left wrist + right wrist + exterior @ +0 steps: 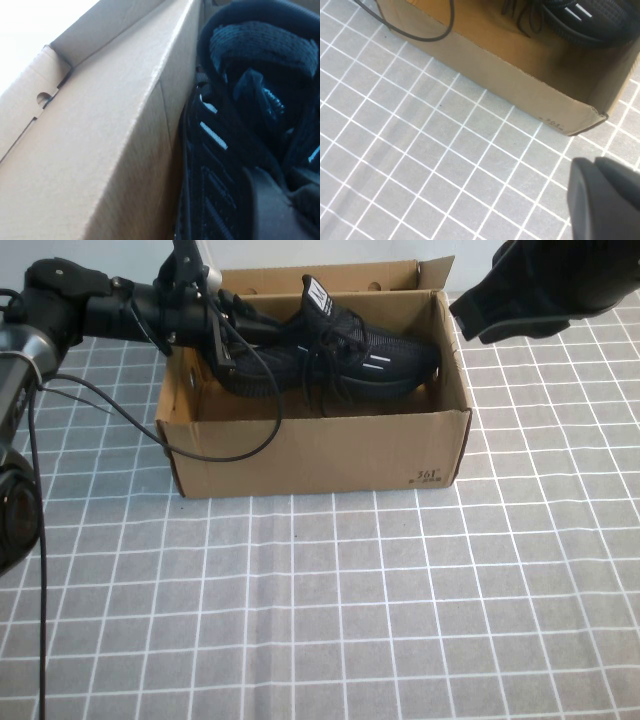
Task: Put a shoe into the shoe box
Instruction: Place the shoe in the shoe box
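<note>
The black knit shoe (350,350) lies inside the brown shoe box (320,455), toe toward the right wall and heel raised at the left. My left gripper (232,345) reaches in over the left wall and is shut on the heel. In the left wrist view one finger (270,210) presses against the shoe (235,140) beside the box's wall (100,150). My right gripper (478,318) hangs raised off the box's far right corner. It is shut and holds nothing. The right wrist view has its fingers (610,200) together above the mat, near the box's front corner (580,117).
The lid flap (330,278) stands open along the back of the box. A black cable (235,445) from the left arm loops down over the box's front wall. Grey mat with a white grid (330,620) covers the table in front of the box.
</note>
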